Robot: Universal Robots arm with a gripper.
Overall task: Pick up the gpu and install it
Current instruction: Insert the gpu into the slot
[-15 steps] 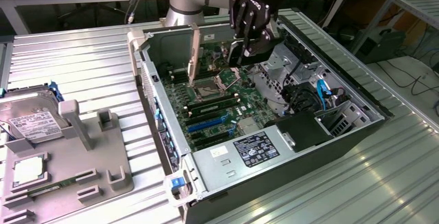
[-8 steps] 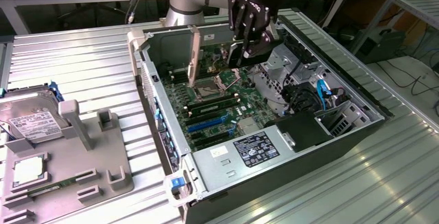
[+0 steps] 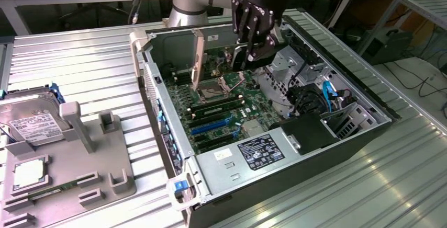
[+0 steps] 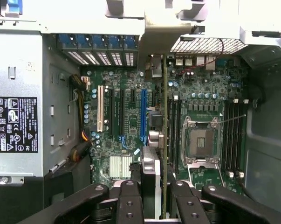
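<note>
Clamping gpu (image 4: 152, 156), claw (image 4: 154, 191) above motherboard (image 4: 210, 88)

No word or number is coming through clearly. A black label (image 3: 258, 152) on the power supply (image 3: 209, 169), at the near end of the computer case (image 3: 314, 186), is showing white lines of print and small round symbols, all too fine to read. The white label (image 3: 29, 127) on the hard drive (image 3: 38, 101), lying at the grey tray's (image 3: 104, 186) far edge, is carrying equally illegible print.
</note>
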